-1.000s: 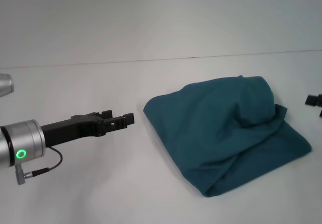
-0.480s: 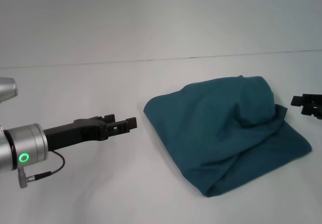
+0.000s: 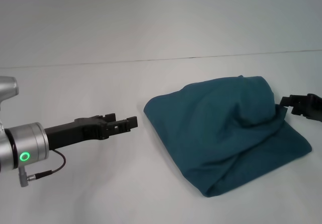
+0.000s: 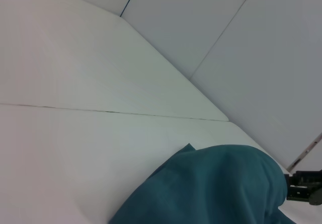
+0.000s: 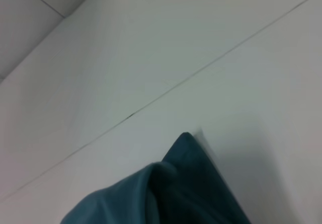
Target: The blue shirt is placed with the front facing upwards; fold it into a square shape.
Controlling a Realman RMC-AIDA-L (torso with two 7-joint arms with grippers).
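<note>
The blue shirt (image 3: 226, 131) lies as a rumpled, loosely folded heap on the white table, right of centre. Only plain teal cloth shows; no print or label is visible. My left gripper (image 3: 123, 119) hovers open and empty to the left of the shirt, a short gap from its left edge. My right gripper (image 3: 288, 106) is closing at the shirt's right side, close to a raised fold. The shirt also shows in the left wrist view (image 4: 211, 189) and the right wrist view (image 5: 166, 194). The right gripper shows far off in the left wrist view (image 4: 304, 186).
The white table (image 3: 100, 194) spreads all around the shirt. A thin seam line (image 3: 151, 60) crosses the surface behind the shirt. A cable (image 3: 50, 168) hangs under my left wrist.
My right gripper has moved in from the right edge toward the shirt's right side. My left gripper has shifted slightly toward the shirt. The shirt has not moved.
</note>
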